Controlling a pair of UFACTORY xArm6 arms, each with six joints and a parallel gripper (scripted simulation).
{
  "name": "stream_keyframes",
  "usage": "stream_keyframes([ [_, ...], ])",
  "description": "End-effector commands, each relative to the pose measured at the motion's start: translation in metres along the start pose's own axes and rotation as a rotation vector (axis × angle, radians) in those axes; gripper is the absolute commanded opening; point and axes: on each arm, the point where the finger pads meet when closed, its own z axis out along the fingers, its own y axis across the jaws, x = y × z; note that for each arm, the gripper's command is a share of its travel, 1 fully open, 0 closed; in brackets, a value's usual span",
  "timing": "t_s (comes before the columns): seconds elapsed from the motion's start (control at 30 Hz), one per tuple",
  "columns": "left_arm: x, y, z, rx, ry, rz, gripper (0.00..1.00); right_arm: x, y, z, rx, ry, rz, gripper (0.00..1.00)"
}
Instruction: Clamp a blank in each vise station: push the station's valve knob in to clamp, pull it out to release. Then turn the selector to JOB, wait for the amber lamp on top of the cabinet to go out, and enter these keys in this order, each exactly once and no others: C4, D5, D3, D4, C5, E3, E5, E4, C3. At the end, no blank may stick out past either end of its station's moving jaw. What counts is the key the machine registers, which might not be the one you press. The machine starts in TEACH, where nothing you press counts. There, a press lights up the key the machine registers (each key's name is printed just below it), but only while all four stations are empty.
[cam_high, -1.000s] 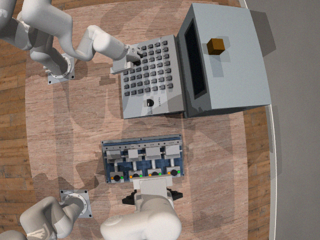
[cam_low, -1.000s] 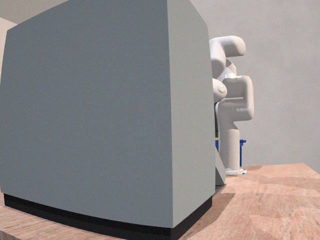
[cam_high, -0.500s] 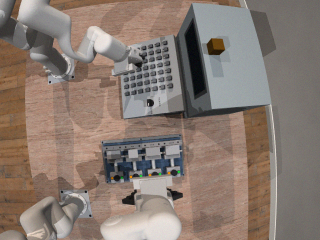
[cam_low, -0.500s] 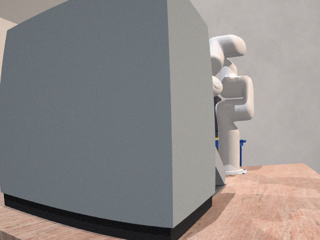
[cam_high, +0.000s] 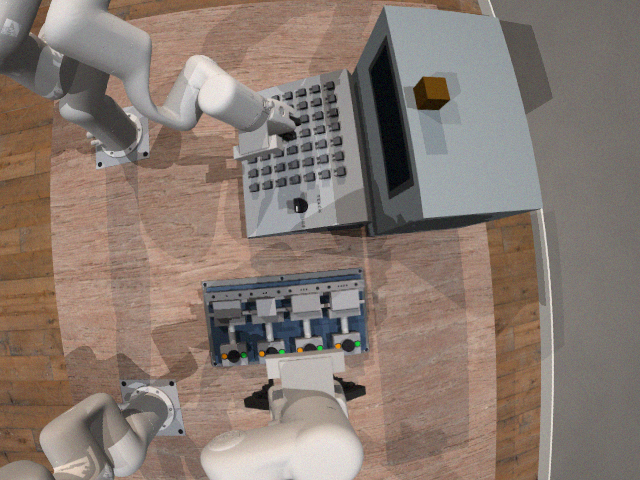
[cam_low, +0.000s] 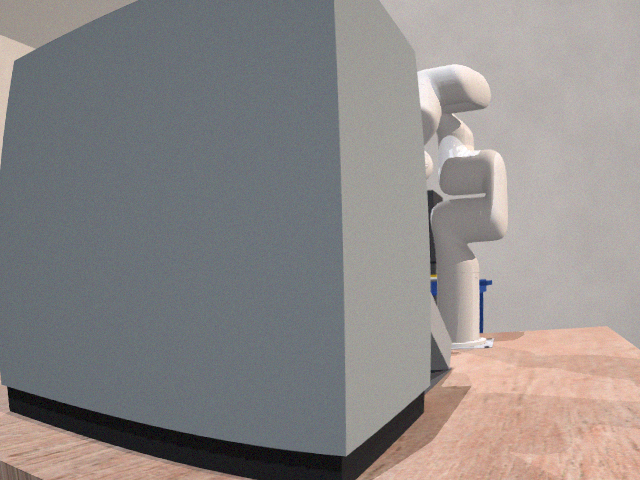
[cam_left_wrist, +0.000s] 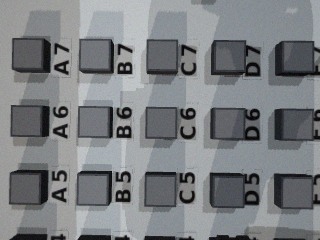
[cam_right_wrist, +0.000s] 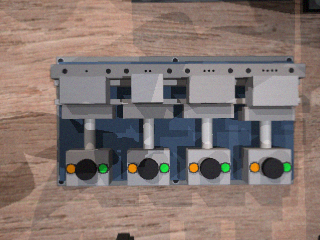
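Four squared grey metal blanks (cam_high: 305, 303) (cam_right_wrist: 211, 89) sat in the blue-based vise fixture (cam_high: 258, 282) (cam_right_wrist: 175, 131), one per station, behind the moving jaws. Clamping looked done, judging by seating; whether the black round valve knobs (cam_high: 347, 345) (cam_right_wrist: 210, 168) were fully in, can't tell. Overhang also unclear: 4 o'clock-side blank (cam_high: 344, 302) (cam_right_wrist: 275, 91) ran close to its jaw's end, worth a recheck.

Sloped grey key panel (cam_high: 268, 217) (cam_low: 439, 341) (cam_left_wrist: 110, 10) was at 12 o'clock from the fixture, big grey-blue cabinet (cam_high: 465, 165) (cam_low: 180, 232) at 1 o'clock. Black selector knob (cam_high: 300, 205) at panel's 6 o'clock edge; setting too small to read. Amber cube lamp (cam_high: 431, 93) on cabinet looked dull, probably out.

Left gripper (cam_high: 292, 129): fingers together, nothing between, over the keys. Likely key-entry stage. Square dark C5 key (cam_left_wrist: 160, 189) and D5 key (cam_left_wrist: 227, 190) were in wrist view, no lit key there. Keys already registered: can't tell, so count left unknown.

Right gripper (cam_high: 303, 392) (cam_right_wrist: 222, 236): fingers wide apart, empty, at fixture's 6 o'clock, probably parked.

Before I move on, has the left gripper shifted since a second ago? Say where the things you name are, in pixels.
Yes: in the top view, the left gripper (cam_high: 290, 135) has shifted over the keypad (cam_high: 268, 217), closer to the selector (cam_high: 300, 205).
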Motion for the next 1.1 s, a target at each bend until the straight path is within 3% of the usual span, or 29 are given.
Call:
stream_keyframes([
  [0.0, 0.0005, -0.0022, 0.0013, 0.005, 0.001, 0.0, 0.0, 0.0002, 0.0005, -0.0018, -0.005, 0.002, 0.0, 1.0],
  [1.07, 0.0005, -0.0022, 0.0062, 0.005, 0.001, 0.0, 0.0, 0.0002, 0.0005, -0.0018, -0.005, 0.002, 0.0, 1.0],
])
